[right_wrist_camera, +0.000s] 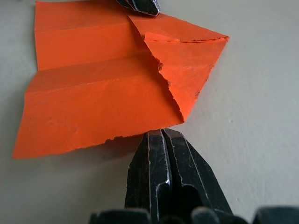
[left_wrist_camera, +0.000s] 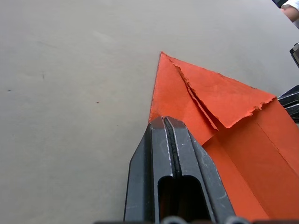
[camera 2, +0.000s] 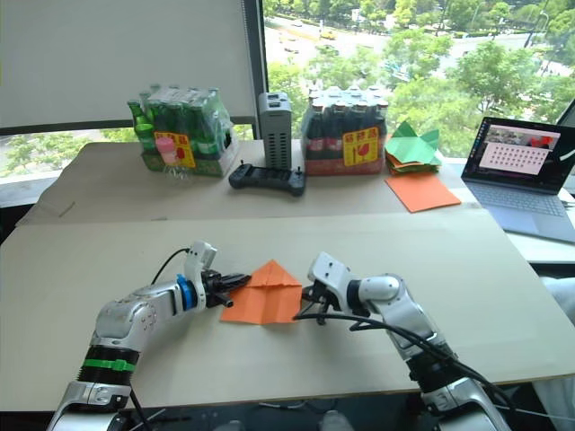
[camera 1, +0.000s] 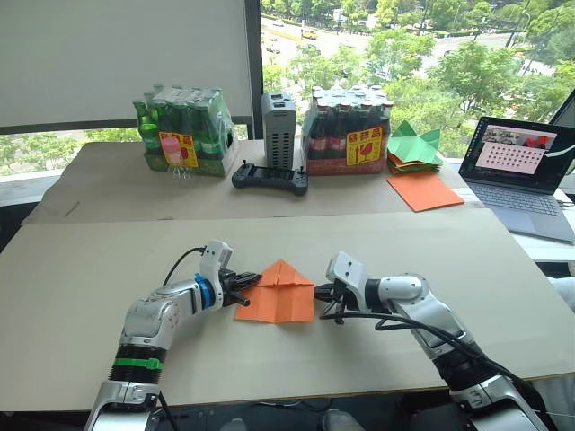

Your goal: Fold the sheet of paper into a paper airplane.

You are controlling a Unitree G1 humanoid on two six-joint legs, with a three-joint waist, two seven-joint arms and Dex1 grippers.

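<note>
Sheet of paper (camera 1: 279,293), corners folded (house-shaped), flat

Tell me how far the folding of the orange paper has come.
Done: the creased bright-orange sheet of paper has both top corners folded into a pointed nose. In hand: the left hand and right hand, both shut, press its side edges. Left: the wing folds; it lies flat.

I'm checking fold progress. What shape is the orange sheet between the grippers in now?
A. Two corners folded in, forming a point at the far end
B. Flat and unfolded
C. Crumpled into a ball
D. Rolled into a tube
A: the sheet of paper lies on the table with two flaps meeting along its centre crease, making a pointed far end.
</note>
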